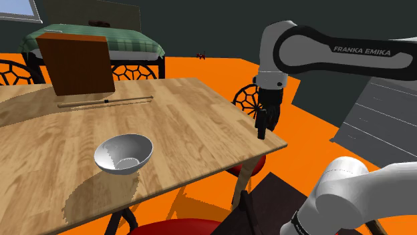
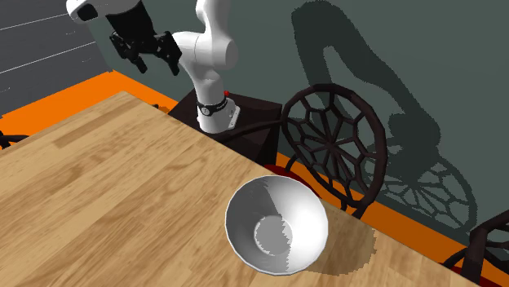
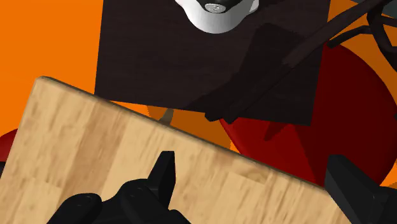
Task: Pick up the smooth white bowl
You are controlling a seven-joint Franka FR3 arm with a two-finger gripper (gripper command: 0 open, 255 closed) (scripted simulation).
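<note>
The smooth white bowl (image 1: pixel 123 153) sits upright on the wooden table (image 1: pixel 200 113), near the front edge in the shoulder view. In the second exterior view the bowl (image 2: pixel 276 224) lies near the table's (image 2: pixel 98 187) edge, beside a chair. My black gripper (image 1: pixel 264 127) hangs over the table's corner at the shoulder view's right, well away from the bowl. It points down, high above the table, in the second exterior view (image 2: pixel 147 49). In the wrist view the gripper (image 3: pixel 254 184) is open, its fingers (image 3: pixel 164 175) wide apart over the table's edge (image 3: pixel 95 146), nothing between them.
A brown board (image 1: pixel 75 63) stands upright at the table's far side with a thin stick (image 1: pixel 107 101) lying before it. Web-backed chairs (image 2: pixel 334 134) with red seats (image 3: pixel 343 108) flank the table. My dark stand (image 3: pixel 210 57) rests on the orange floor. A green-covered bed (image 1: pixel 100 41) lies behind.
</note>
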